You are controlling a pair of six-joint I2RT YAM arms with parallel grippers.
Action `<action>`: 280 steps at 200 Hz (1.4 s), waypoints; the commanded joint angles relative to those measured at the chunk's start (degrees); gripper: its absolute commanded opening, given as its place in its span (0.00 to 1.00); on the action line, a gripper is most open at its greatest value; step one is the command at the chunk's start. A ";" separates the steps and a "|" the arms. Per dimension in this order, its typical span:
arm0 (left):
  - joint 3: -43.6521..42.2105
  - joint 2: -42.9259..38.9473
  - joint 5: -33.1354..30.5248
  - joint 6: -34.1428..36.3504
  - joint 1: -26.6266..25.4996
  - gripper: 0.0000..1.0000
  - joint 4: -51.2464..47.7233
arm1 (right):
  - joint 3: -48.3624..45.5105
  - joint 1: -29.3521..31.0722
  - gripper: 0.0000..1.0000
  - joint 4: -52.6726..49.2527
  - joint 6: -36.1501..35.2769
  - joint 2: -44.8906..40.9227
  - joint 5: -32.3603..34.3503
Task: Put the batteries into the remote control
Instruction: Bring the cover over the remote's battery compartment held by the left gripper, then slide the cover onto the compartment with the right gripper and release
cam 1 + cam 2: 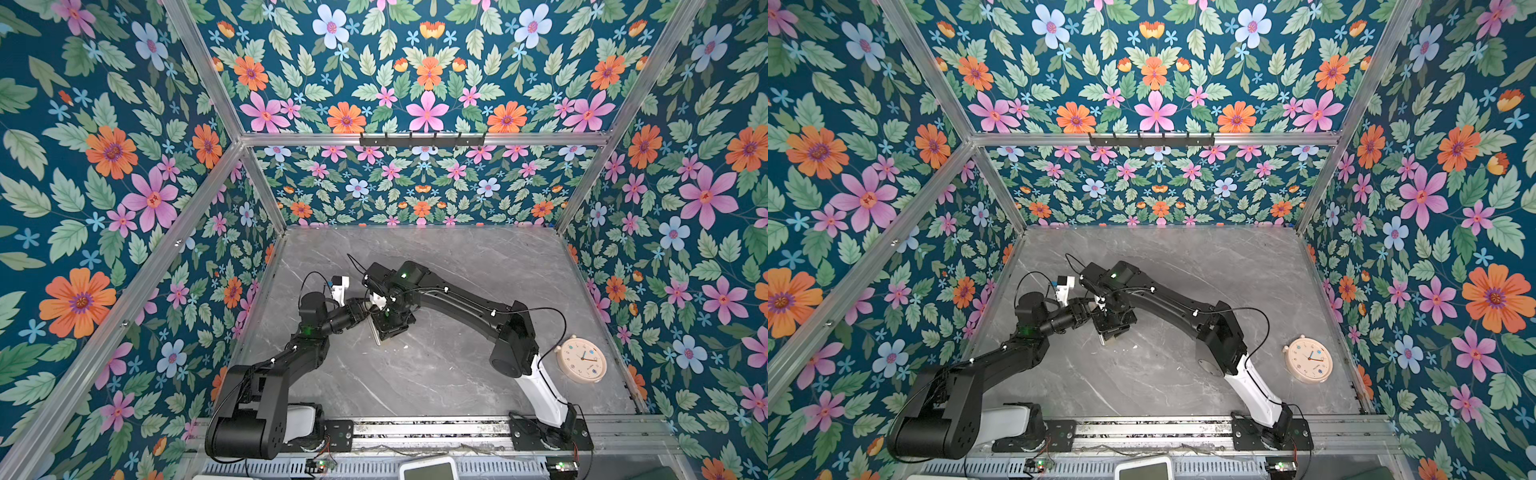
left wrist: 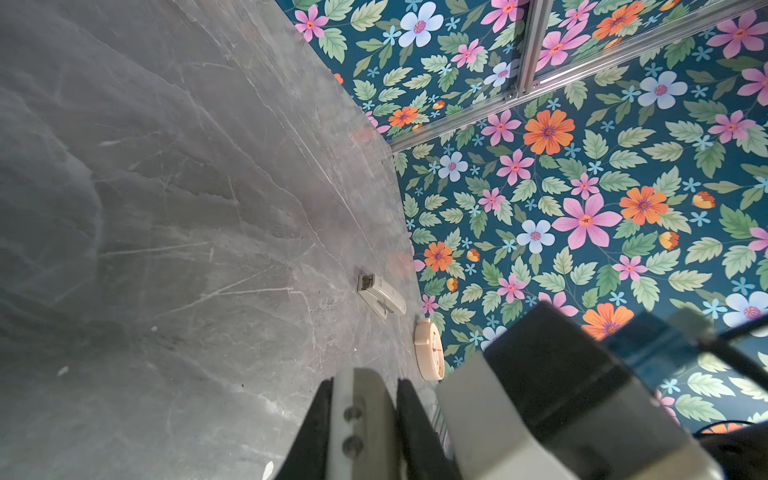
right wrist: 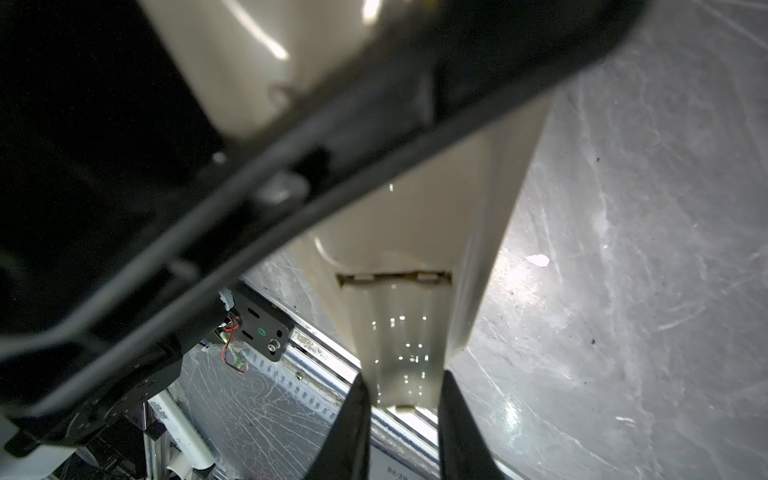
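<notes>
The remote control (image 3: 415, 232) shows its plain beige back with a cover seam across it, held up off the table between both grippers. My right gripper (image 3: 403, 378) is shut on its near end. My left gripper (image 2: 365, 382) is shut on a beige part of it (image 2: 361, 415); in the right wrist view its black body crosses over the far half of the remote. In both top views the two grippers (image 1: 360, 311) (image 1: 386, 326) meet left of the table's middle, and a slim end of the remote (image 1: 376, 336) sticks out below them. The batteries are out of view.
A round cream clock (image 1: 582, 359) lies near the right wall. The left wrist view shows a cream stepped block (image 2: 380, 293) on the grey marble table (image 1: 436, 374), close to the clock (image 2: 428, 351). A white device (image 1: 430, 469) sits beyond the front rail.
</notes>
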 commanded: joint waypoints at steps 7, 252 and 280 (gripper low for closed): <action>-0.10 -0.45 0.96 0.74 -0.09 0.00 -0.15 | -0.33 -0.04 0.10 0.86 0.62 -0.61 0.44; 0.08 -0.54 0.87 1.24 -0.36 0.00 -0.55 | -3.09 -0.49 0.10 4.35 1.33 -1.64 -2.53; 0.08 -0.63 0.90 1.32 -0.38 0.00 -0.74 | -3.74 -1.11 0.10 5.28 1.77 -1.79 -3.09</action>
